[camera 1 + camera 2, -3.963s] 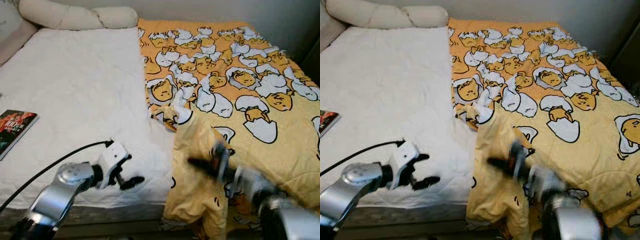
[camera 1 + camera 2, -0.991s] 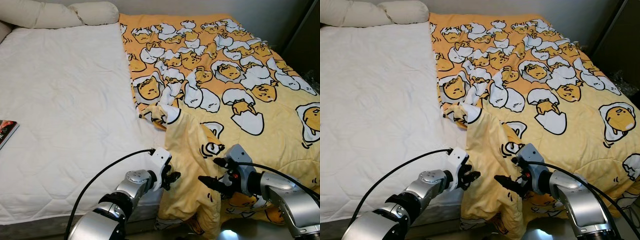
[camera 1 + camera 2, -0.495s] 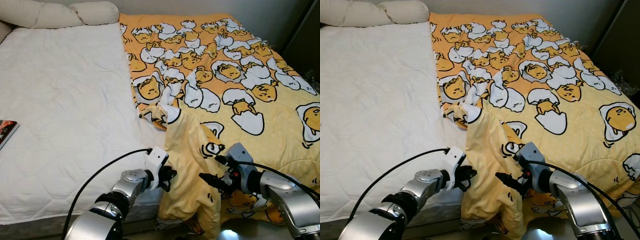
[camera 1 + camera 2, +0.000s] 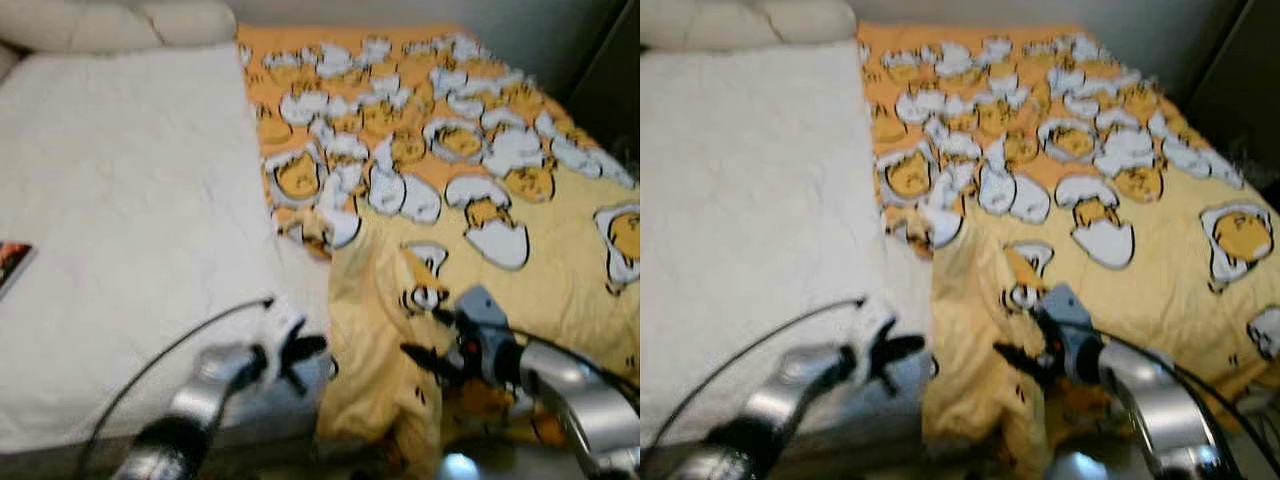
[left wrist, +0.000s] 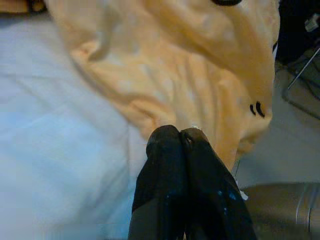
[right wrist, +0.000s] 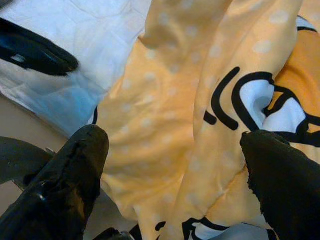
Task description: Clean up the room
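1. The yellow-orange quilt printed with white egg-and-chick cartoons is covering the robot's right half of the bed, while the white quilted mattress cover is lying bare on the left half; a cream bolster pillow is resting along the head end.
2. One corner of the quilt is hanging bunched over the near edge of the bed, between the two grippers, as it was half a second ago.
3. The left gripper is sitting at the near mattress edge, just beside the hanging fold. In the left wrist view its two black fingers are pressed together, tips at the cloth's edge; whether any fabric is pinched between them is hard to tell through the blur.
4. Compared with half a second ago, the left gripper is lying slightly farther from the fold, and its arm is lower and more blurred.
5. The right gripper is standing wide open against the hanging cloth, much as before; the right wrist view shows one finger on either side of a yellow fold.
6. A red-and-black book is lying at the far left edge of the mattress.
7. Both head views are blurred now, unlike the sharper earlier pair.
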